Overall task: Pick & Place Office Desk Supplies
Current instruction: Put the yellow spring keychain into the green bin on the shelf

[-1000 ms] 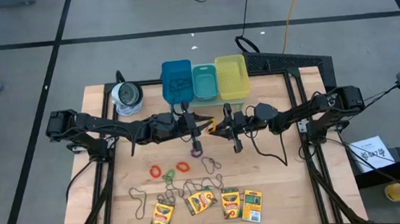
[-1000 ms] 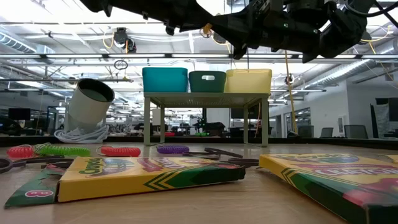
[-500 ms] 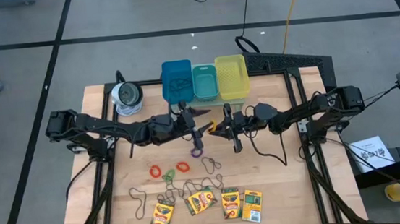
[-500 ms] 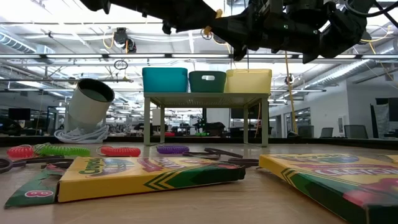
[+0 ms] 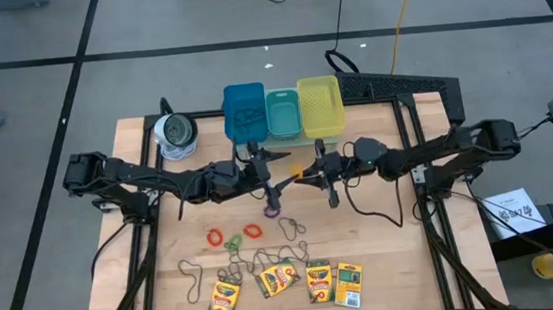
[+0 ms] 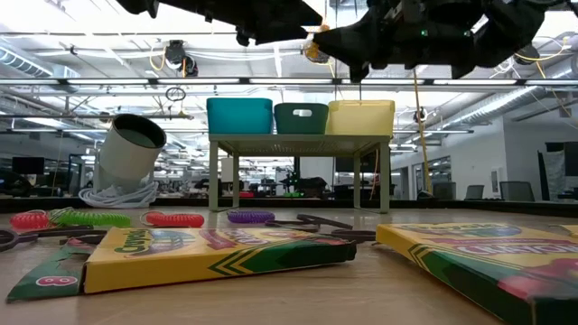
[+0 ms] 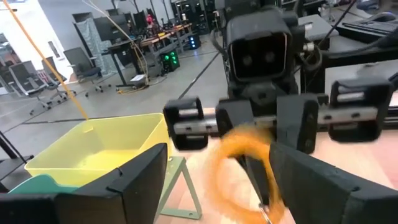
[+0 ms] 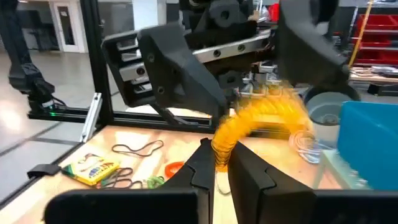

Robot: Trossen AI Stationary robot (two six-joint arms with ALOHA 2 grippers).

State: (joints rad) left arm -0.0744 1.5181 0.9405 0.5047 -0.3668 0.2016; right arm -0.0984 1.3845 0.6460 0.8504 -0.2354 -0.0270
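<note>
Since 1 second ago the left gripper (image 5: 277, 178) has spread wide, releasing the orange ring band (image 8: 258, 121) to the right gripper (image 5: 315, 175), whose fingers pinch it in midair; the yellow bin (image 5: 320, 105) lies just beyond.

You had three bins (image 5: 282, 111) in a row at the far edge of the table (image 5: 395, 250), raised on a small stand (image 6: 301, 141). To the left of the bins sat a roll-like object (image 5: 175, 134), tilted. Before the bins, above the table's middle, the left gripper (image 5: 277, 179) and the right gripper (image 5: 310, 173) met tip to tip, a ring band (image 8: 249, 121) between them, pinched in the right one's fingers. Nearer you than the bins, ring bands (image 5: 234, 237) and wiry loops (image 5: 291, 226) lay scattered, some touching one another. Nearest you, four crayon boxes (image 5: 286, 285) lay side by side in a row.
</note>
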